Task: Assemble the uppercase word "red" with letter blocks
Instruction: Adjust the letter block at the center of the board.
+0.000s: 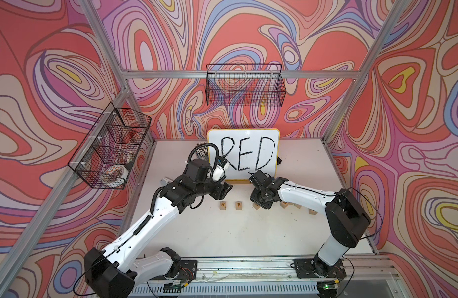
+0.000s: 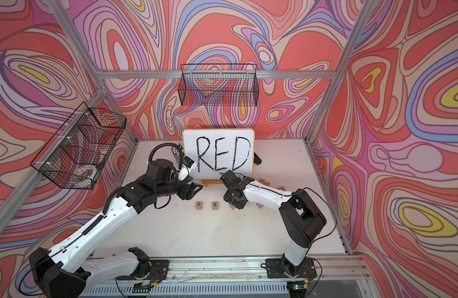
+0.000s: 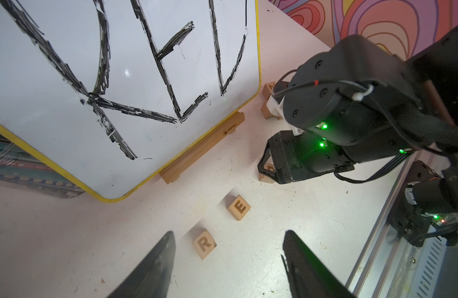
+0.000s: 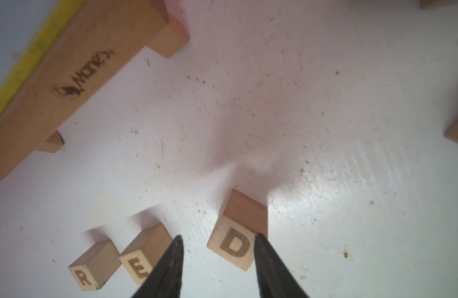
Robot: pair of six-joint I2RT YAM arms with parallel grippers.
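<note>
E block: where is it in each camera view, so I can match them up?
Top view: E block mid-table, in front of the whiteboard.
Top view: E block at the same spot.
Left wrist: E block between R block and D block.
Right wrist: E block between R block and D block.
Landmark: R block, beside it in all four.

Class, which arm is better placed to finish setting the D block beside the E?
Right. The right gripper straddles the D block, with one finger touching it. The left gripper hovers open near the R block, farther away.
</note>
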